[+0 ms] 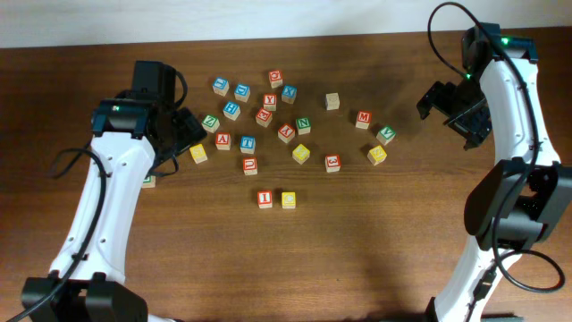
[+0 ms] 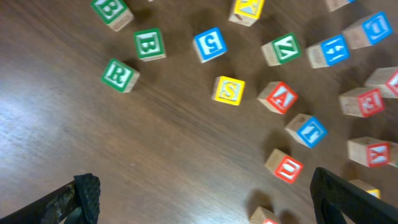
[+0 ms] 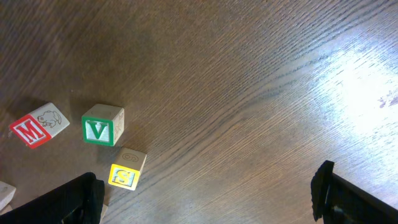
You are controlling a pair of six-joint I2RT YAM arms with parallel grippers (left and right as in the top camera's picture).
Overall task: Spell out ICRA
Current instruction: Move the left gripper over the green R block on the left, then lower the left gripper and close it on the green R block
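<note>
The red I block (image 1: pixel 264 199) sits low in the centre of the overhead view, on the desk (image 1: pixel 357 259); a yellow block (image 1: pixel 289 199) stands just beside its right edge, its letter too small to read; the pair lies apart from the loose scatter of letter blocks in the upper middle of the frame.

The red A block (image 2: pixel 278 98) lies right of centre in the left wrist view, just beside a yellow S block (image 2: pixel 229 91); the green R block (image 2: pixel 119 74) lies in the upper left of that view, just below a green B block (image 2: pixel 150 45) and well apart from the A.

The left hand (image 2: pixel 204 190) hangs above the desk with its fingers (image 2: pixel 84 199) spread wide toward the lower corners of its view, nothing between them; in the overhead view it sits at the left edge of the scatter.

The right hand (image 3: pixel 208 190) is likewise spread wide and grips nothing; a red M block (image 3: pixel 34 127), a green V block (image 3: pixel 102 124) and a yellow-topped block (image 3: pixel 126 169) lie at the lower left of the right wrist view; overhead, this hand is at the upper right of the frame, well apart from the I block.
</note>
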